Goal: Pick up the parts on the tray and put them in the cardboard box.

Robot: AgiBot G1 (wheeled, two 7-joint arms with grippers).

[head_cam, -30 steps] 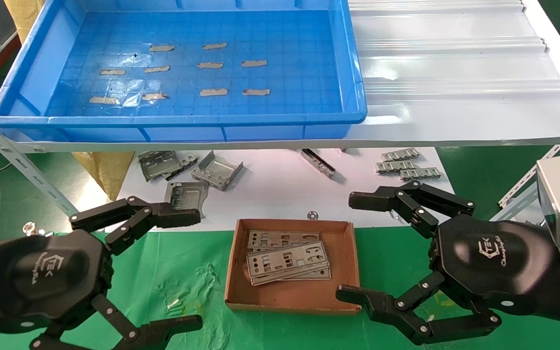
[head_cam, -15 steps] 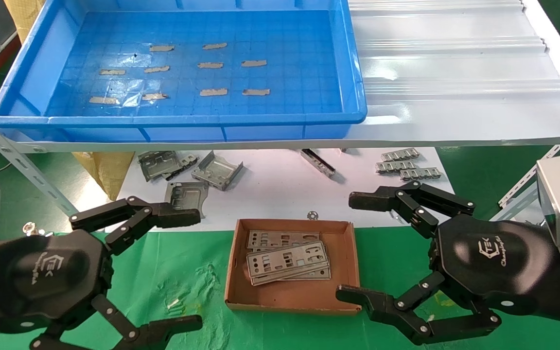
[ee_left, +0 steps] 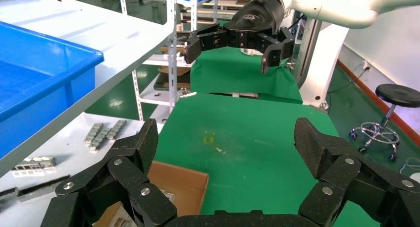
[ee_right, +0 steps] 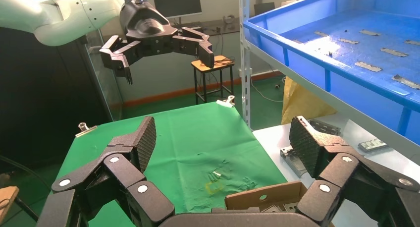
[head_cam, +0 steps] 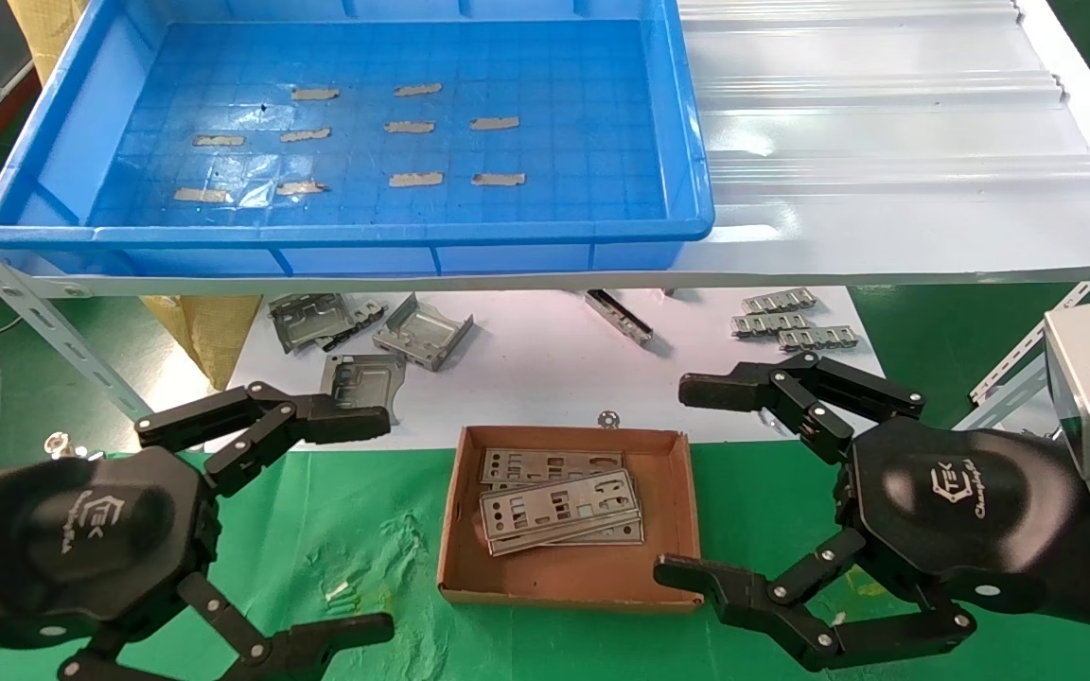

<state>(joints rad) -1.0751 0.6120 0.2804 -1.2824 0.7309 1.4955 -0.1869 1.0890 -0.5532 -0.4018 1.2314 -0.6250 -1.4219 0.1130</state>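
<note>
1. Biggest thing first: the tray [head_cam: 62,142] sits on the white shelf [head_cam: 886,142], up behind the cardboard box. Its blue gridded floor shows only beige tape scraps [head_cam: 415,179]. No plates left in there that I can spot.

2. The cardboard box [head_cam: 569,579] is my landmark, down on the green cloth [head_cam: 356,530] right in front of me. All the plates [head_cam: 559,509] I can see are inside it, a loose overlapping stack, a bit fanned out and lying slightly crooked against the walls.

3. My left gripper [head_cam: 370,525] hangs just left of the box with fingers spread wide and nothing in them. My right gripper [head_cam: 687,482] hangs just right of the box, also wide apart and empty, its lower finger close to the box's near right corner.

4. Behind the box on the white sheet are bent grey brackets [head_cam: 422,331] and small ridged strips [head_cam: 791,322]. Not my job, I'm leaving them.

5. My read: the tray looks done, so this is basically wrap-up. To do it well I'd keep both sets of fingers clear of the box walls so I don't nudge it or tip the stack, and pull away upward rather than sideways.
</note>
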